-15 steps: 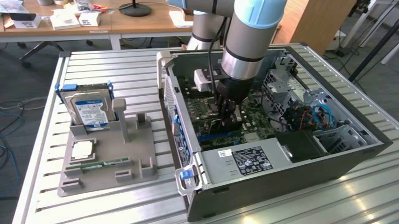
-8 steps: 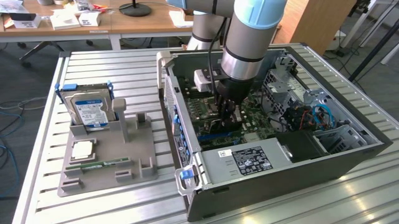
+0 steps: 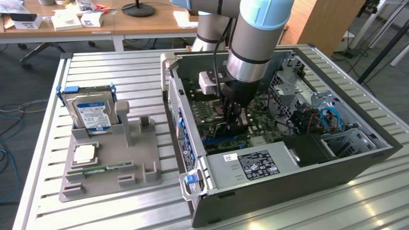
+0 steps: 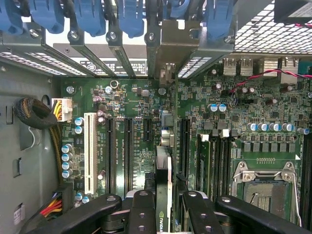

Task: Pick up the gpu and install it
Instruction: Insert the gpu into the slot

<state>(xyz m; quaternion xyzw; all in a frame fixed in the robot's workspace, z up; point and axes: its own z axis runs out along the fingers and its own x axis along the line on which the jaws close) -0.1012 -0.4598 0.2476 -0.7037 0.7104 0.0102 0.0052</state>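
My gripper (image 3: 232,117) reaches down into the open computer case (image 3: 191,120), over the green motherboard (image 3: 255,120). In the wrist view the gpu (image 4: 164,170) stands edge-on between the black fingers (image 4: 143,209), a thin dark card with a logo near the gripper (image 4: 164,207). The gripper is shut on it. Its silver bracket end (image 4: 171,46) sits up among the rear slot covers and blue latches (image 4: 129,17). The card runs along the black expansion slots (image 4: 128,151), low over the board. I cannot tell whether its edge is seated in a slot.
A grey fixture (image 3: 143,153) beside the case holds a silver hard drive (image 3: 95,112), a processor chip (image 3: 85,154) and a green memory stick (image 3: 102,167). Inside the case are the power supply (image 3: 252,165), an empty processor socket (image 4: 265,187), a white slot (image 4: 90,151) and cable bundles (image 4: 34,114).
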